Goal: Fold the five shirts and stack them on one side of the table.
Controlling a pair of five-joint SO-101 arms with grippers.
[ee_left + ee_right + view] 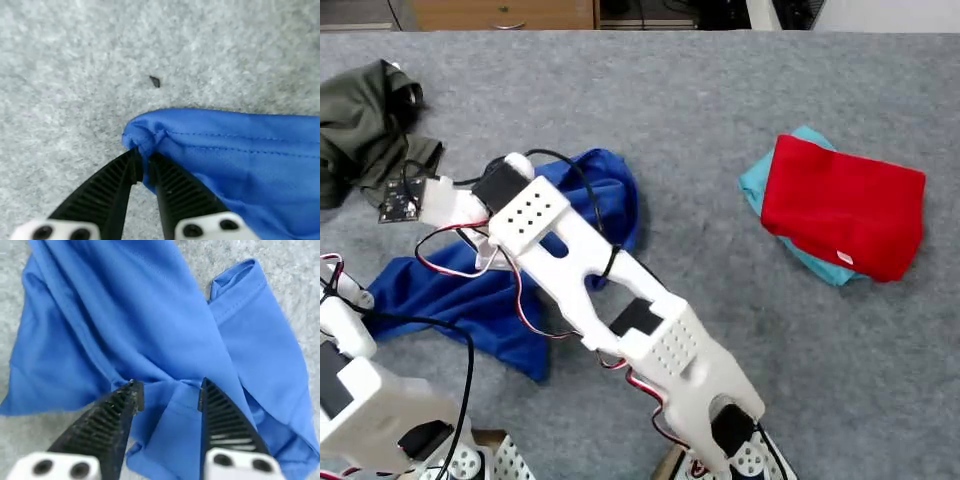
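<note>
At the far left edge of the table [720,90] we see the green shirt [360,130] crumpled, its cloth running out at the side of the high view. Just beside it, toward the arms' bases, the blue shirt [430,305] sprawls unfolded over the table's left half. Our left gripper [143,162] has its fingers pressed together on a hemmed corner of that shirt, with bare table beyond the corner. Our right arm [660,345] stretches slantwise from the near edge over the blue shirt. The right gripper [167,390] hangs above the bunched cloth with its fingers partly open, holding nothing, and a ridge of cloth lies between the tips. We cannot tell whether the tips touch the cloth. Past the blue shirt's right hem, a broad band of bare table separates it from the stack. Toward the right edge the red shirt [845,205] lies folded on the teal shirt [756,180], whose edges peek out at its left and near sides. Bare table rings the pair.
</note>
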